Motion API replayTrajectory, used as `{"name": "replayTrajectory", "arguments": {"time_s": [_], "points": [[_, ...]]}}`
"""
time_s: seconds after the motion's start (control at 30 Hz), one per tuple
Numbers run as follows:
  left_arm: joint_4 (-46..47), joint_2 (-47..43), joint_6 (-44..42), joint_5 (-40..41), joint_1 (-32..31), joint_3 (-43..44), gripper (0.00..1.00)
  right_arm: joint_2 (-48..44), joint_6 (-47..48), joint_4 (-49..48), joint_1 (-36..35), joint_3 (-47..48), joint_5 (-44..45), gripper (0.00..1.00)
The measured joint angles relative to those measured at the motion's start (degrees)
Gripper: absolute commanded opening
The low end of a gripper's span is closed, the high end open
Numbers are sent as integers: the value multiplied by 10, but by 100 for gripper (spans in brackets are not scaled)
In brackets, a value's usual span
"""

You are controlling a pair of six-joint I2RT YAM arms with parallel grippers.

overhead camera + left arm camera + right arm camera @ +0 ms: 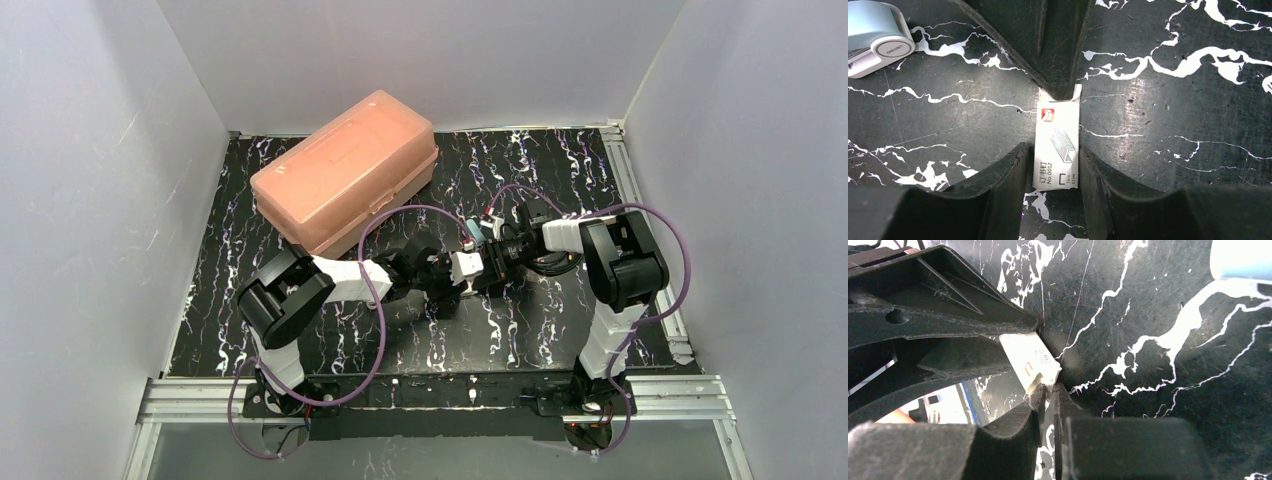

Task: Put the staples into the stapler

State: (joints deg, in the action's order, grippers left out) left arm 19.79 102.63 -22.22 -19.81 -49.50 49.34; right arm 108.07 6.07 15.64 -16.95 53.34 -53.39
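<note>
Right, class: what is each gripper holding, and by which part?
The left gripper clamps the small white cardboard staple box by its long sides; the right gripper seems to pinch its end flap.

A black table (pixel 500 340) veined with white marbling carries a closed, translucent peach plastic case (pixel 345 170) at its far left and a small pale blue and white stapler (pixel 878 42) near its middle.
</note>
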Motion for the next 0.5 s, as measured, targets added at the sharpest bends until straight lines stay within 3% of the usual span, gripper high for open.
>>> {"name": "replayTrajectory", "arguments": {"time_s": [0.17,0.5], "points": [[1,0,-3,0,-2,0,37,6,-1,1,0,5,3,2],[9,-2,-23,-9,-4,-8,31,8,6,25,0,17,16,1]]}}
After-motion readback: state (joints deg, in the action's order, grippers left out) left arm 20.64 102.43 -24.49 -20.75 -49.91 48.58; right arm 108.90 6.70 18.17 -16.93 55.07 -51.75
